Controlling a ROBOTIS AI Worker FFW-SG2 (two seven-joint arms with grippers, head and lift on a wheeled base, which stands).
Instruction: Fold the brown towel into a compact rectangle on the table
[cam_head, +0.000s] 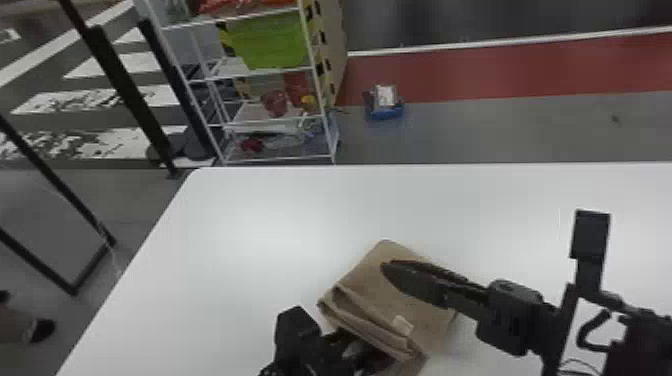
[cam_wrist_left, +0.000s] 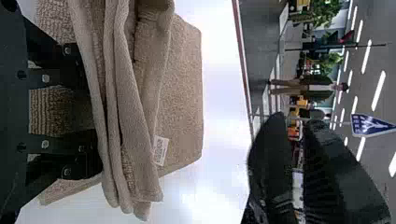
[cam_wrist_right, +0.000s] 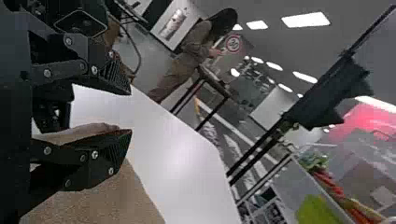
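The brown towel (cam_head: 372, 280) lies partly folded near the table's front, with a stack of loose folds along its near left side and a white tag on top. At those folds is my left gripper (cam_head: 356, 350). In the left wrist view the left gripper (cam_wrist_left: 93, 112) has its fingers spread and their ends tucked under the towel's (cam_wrist_left: 180, 93) hanging layers, which hide the tips. My right gripper (cam_head: 387, 267) is over the towel's far right part. Seen in the right wrist view, the right gripper (cam_wrist_right: 130, 112) stands open, the towel (cam_wrist_right: 116, 196) beside and below its lower finger.
The white table (cam_head: 240, 220) extends around the towel, with its rounded left corner at the back. Beyond it stand a white wire shelf (cam_head: 270, 120) with goods and dark posts at the left. A blue object (cam_head: 384, 107) lies on the floor behind.
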